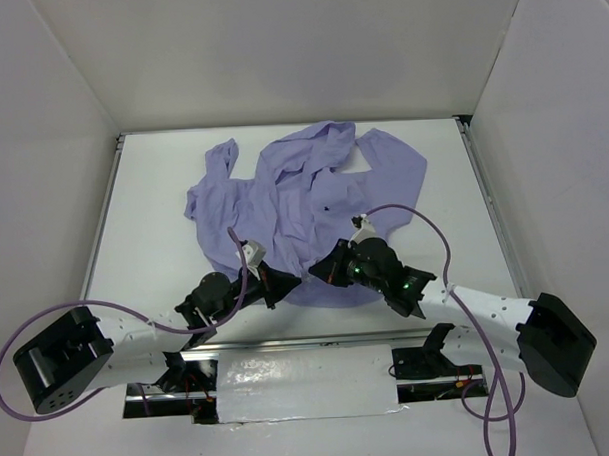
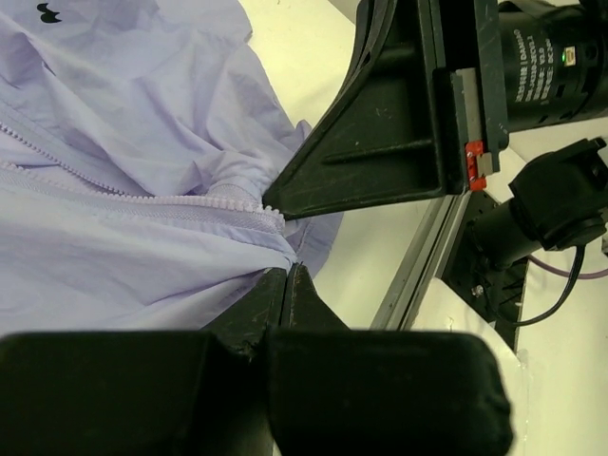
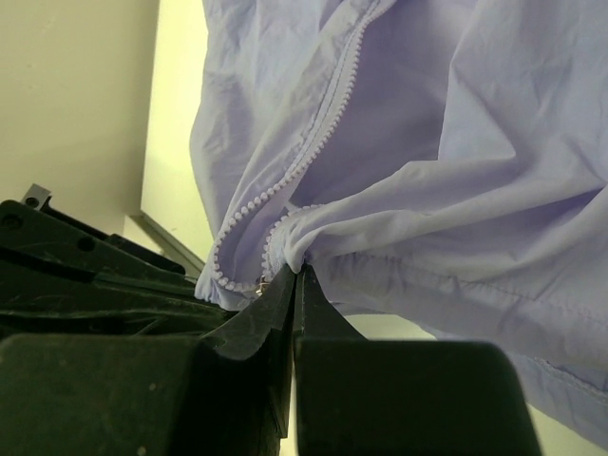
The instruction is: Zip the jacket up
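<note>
Fingers (image 3: 258, 323) (both pairs) on jacket (image 3: 456, 142) hem

White perforated arm shells (image 1: 138, 332), black joint housings (image 1: 54, 362), looping purple cables (image 1: 424, 219), a green indicator light (image 1: 358, 272)

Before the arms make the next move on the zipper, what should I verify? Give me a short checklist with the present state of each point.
1. The left pincer is shut on the jacket: ok.
2. The right pincer is shut on the jacket beside the zipper: ok.
3. Both grips are at the bottom edge, close together: ok.
4. The zipper rows are joined: not ok, they are apart.
5. The slider is located: cannot tell.
6. The fabric is flat: not ok, it is wrinkled.
</note>
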You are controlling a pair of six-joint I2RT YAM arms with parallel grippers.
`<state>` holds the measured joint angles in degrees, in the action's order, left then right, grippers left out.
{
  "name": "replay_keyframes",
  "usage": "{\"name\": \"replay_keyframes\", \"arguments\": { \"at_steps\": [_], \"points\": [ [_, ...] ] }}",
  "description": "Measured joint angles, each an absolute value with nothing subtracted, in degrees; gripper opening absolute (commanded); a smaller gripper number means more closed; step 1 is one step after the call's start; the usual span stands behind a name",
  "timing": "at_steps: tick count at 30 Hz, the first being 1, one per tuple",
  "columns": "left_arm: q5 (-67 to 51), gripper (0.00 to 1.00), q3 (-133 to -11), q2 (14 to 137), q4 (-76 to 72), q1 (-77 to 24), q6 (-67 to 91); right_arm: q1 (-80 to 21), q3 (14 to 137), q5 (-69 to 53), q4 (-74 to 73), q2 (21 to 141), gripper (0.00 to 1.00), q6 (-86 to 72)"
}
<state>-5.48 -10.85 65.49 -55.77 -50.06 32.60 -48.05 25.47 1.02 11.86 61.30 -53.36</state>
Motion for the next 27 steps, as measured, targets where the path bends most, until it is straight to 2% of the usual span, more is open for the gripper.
{"name": "replay_keyframes", "arguments": {
  "at_steps": [21,27],
  "points": [
    [-6.31,0.0,-10.85,68.75,-56.88,-50.06,31.62,-45.32,24.73,-6.55,12.56,59.81,0.0,-57.82],
    [-5.28,0.0,-10.87,73.47,-57.43,-50.02,33.28,-45.15,23.14,-7.03,15.49,63.94,0.0,-56.75]
  ]
}}
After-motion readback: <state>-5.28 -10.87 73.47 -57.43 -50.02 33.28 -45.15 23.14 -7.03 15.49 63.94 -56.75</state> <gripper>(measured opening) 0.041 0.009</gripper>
